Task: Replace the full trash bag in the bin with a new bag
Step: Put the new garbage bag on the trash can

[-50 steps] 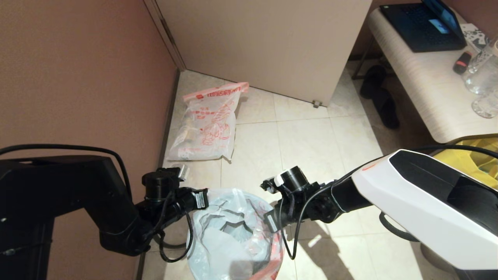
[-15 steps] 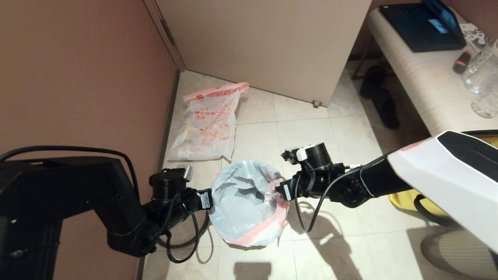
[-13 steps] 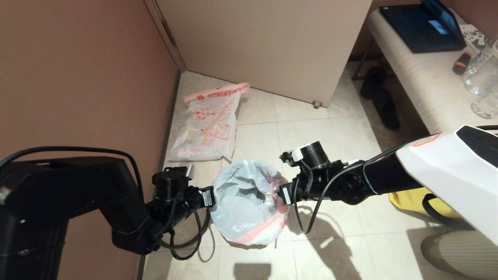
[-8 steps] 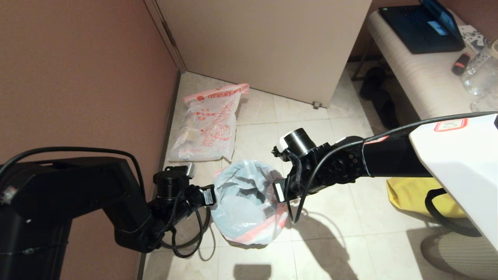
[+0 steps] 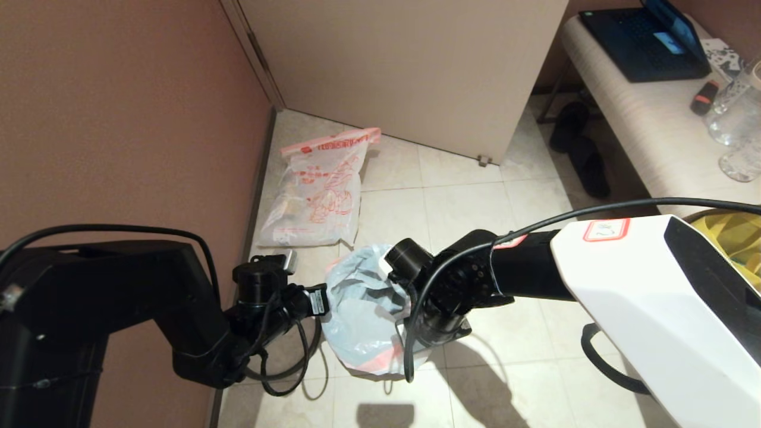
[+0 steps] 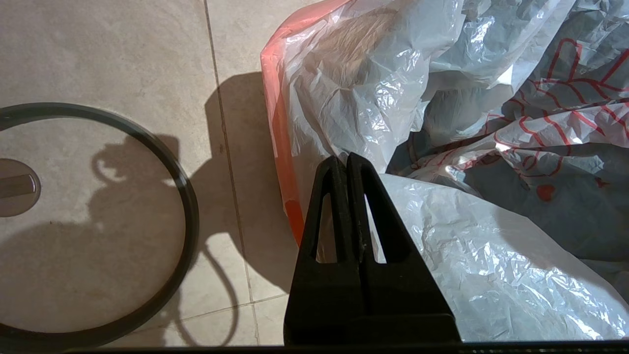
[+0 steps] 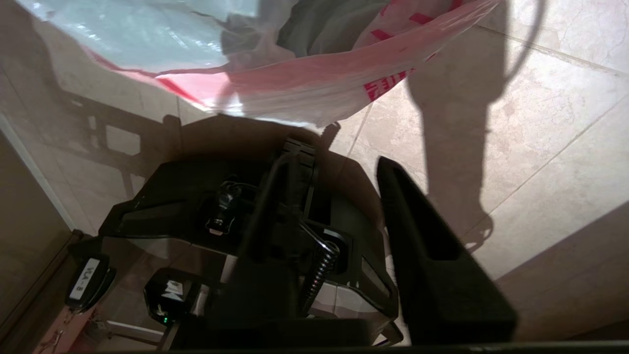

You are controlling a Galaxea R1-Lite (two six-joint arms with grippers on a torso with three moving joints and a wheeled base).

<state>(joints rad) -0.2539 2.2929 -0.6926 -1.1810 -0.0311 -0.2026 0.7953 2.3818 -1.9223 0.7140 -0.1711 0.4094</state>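
The new bag [image 5: 362, 309], crinkly whitish with a pink band, is draped over the bin, of which only a dark shape shows through the plastic. My left gripper [image 5: 324, 300] is shut on the bag's rim on its left side; in the left wrist view the fingertips [image 6: 346, 162] pinch the plastic [image 6: 442, 123] by the pink edge. My right gripper [image 5: 434, 336] points down at the bag's right side, open and empty [image 7: 339, 182], with the bag [image 7: 319, 73] beyond it. The full trash bag [image 5: 315, 196] lies on the floor by the wall. The grey ring [image 6: 189, 206] lies on the tiles.
A brown wall runs along the left and a cabinet door [image 5: 416, 71] stands behind. A bench [image 5: 648, 119] with a laptop and glasses is at the right, black slippers [image 5: 585, 148] beside it. A yellow bag [image 5: 728, 238] lies under my right arm.
My right gripper has let go of the bag's right rim, swung left over the bag and turned downward, now open. The left gripper still holds the rim in the same place.
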